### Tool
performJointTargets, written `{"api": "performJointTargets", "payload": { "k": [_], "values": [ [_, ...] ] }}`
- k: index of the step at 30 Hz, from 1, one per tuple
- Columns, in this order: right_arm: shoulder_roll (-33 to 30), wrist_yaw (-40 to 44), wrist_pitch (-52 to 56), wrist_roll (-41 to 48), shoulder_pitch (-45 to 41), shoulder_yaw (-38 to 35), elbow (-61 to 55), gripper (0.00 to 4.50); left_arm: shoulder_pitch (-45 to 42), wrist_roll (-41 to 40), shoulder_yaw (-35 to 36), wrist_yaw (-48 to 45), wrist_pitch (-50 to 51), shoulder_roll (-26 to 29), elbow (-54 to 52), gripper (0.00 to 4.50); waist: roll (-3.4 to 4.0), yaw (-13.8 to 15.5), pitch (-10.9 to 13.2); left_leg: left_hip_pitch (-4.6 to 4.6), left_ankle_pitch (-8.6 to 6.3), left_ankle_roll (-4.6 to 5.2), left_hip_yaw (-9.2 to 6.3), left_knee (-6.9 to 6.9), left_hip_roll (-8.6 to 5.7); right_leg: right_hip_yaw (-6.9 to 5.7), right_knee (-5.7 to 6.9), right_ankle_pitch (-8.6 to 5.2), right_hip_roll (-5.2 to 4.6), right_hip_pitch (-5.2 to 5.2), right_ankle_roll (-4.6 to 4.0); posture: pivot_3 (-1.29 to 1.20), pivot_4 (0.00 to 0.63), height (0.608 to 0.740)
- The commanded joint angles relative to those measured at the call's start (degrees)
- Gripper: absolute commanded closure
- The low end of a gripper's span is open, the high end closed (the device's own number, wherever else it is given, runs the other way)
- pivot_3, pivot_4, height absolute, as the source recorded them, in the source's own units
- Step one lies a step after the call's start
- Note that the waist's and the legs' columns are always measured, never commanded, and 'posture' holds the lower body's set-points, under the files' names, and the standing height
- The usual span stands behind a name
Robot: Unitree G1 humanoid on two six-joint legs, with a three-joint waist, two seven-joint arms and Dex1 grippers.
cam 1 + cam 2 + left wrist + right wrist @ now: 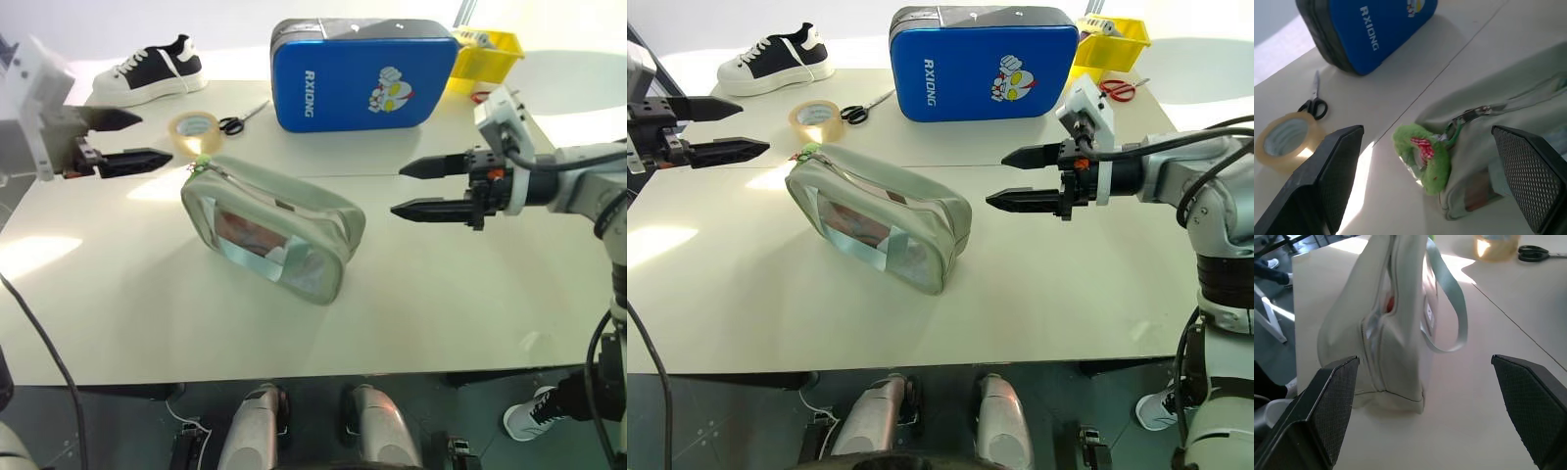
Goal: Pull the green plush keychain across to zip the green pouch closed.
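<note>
Desk (pixel 118 323) edge runs along the bottom of the head views; the green pouch (pixel 279 230) lies at centre frame. Its long axis runs diagonally from upper left to lower right. Zipper appears open along the top; red contents show through the gap in the right wrist view.

Right pincer (pixel 409 190), right of centre, released, aimed at the pouch's lower-right end, not touching. Left pincer (pixel 147 139), upper left, released, near the upper-left end.

Green plush keychain (pixel 1422 156) hangs at the pouch's upper-left end.

Step, judged: approach, nothing gripped. Next: left pincer closes on the keychain; right pincer likely steadies the pouch.
</note>
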Motion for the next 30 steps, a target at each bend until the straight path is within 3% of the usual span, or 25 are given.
{"api": "performJointTargets", "payload": {
  "k": [1, 5, 10, 15, 19, 23, 28, 29, 30],
  "values": [
    [-0.9, 3.1, 3.3, 4.7, -3.8, -0.6, -3.8, 0.0, -2.0, -2.8, 1.1, -4.4, 1.3, 2.7, -4.8, 0.03, 0.0, 0.0, 0.0, 0.0, 0.0, 0.01, 0.0, 0.0, 0.0, 0.0, 0.0, 0.0, 0.03, 0.0, 0.0, 0.0, 0.15, 0.74],
    [4.8, 0.1, 5.3, 6.9, -6.8, 1.1, -6.0, 0.0, -2.2, -2.6, -0.3, -8.3, -0.6, 3.5, -6.2, 0.03, 0.0, -0.1, 0.0, 0.06, 0.0, -0.01, 0.0, 0.0, 0.01, 0.0, 0.0, -0.01, -0.03, 0.04, -0.01, 0.0, 0.15, 0.74],
    [16.8, -10.2, 2.8, 0.2, -10.6, 7.9, -5.6, 0.0, -7.2, -2.4, -2.3, -10.3, -2.2, 1.5, -5.5, 0.03, 0.02, -0.1, 0.0, 0.17, 0.0, -0.18, 0.0, 0.01, 0.05, 0.01, 0.1, -0.01, 0.04, 0.08, -0.02, 0.0, 0.15, 0.74],
    [17.5, -8.4, -3.5, -7.1, -9.7, 16.7, -6.9, 0.0, -10.3, -4.6, -4.2, -14.0, -0.5, 0.1, -7.2, 0.03, -0.01, 0.3, 0.0, -0.02, 0.17, -0.22, 0.01, 0.11, -0.05, 0.0, 0.12, 0.09, 0.13, 0.07, 0.19, 0.0, 0.15, 0.74],
    [17.1, -6.2, -5.0, -9.3, -9.2, 19.8, -6.9, 0.0, -10.3, -4.8, -5.4, -16.0, -0.4, 0.0, -9.4, 0.03, -0.03, 0.0, 0.0, -0.02, 0.15, -0.17, 0.07, 0.15, -0.09, 0.01, 0.06, 0.04, 0.09, 0.11, 0.3, 0.0, 0.15, 0.74],
    [15.9, -3.5, -8.5, -12.4, -8.9, 22.1, -6.4, 1.23, -10.8, -3.9, -5.5, -15.6, -1.1, -0.3, -8.9, 0.0, -0.03, -0.1, 0.0, 0.04, 0.16, -0.17, 0.04, 0.16, -0.05, 0.01, 0.17, 0.0, 0.13, 0.1, 0.38, 0.0, 0.15, 0.74],
    [15.1, -1.4, -16.0, -18.5, -10.1, 22.9, -2.1, 3.93, -10.7, -4.2, -4.6, -15.0, -1.0, -0.6, -8.6, 0.0, -0.03, -0.1, 0.0, 0.26, 0.09, -0.06, 0.02, 0.15, -0.01, 0.01, 0.38, -0.03, 0.15, 0.16, 0.42, 0.0, 0.15, 0.74],
    [14.1, -0.8, -22.6, -22.8, -11.1, 23.8, 1.2, 4.42, -11.5, -4.7, -4.4, -14.6, -0.1, -0.8, -8.0, 0.0, -0.03, -0.1, 0.0, 0.31, 0.09, -0.06, 0.01, 0.15, -0.01, 0.01, 0.38, -0.03, 0.15, 0.2, 0.42, 0.0, 0.15, 0.74],
    [13.6, -0.3, -27.5, -25.9, -11.8, 24.5, 3.7, 4.42, -12.2, -5.0, -4.2, -14.3, 0.5, -1.0, -7.6, 0.0, -0.03, 0.0, 0.0, 0.3, 0.08, -0.05, 0.01, 0.15, -0.01, 0.02, 0.38, -0.03, 0.15, 0.2, 0.42, 0.0, 0.15, 0.74]
  ]
}}
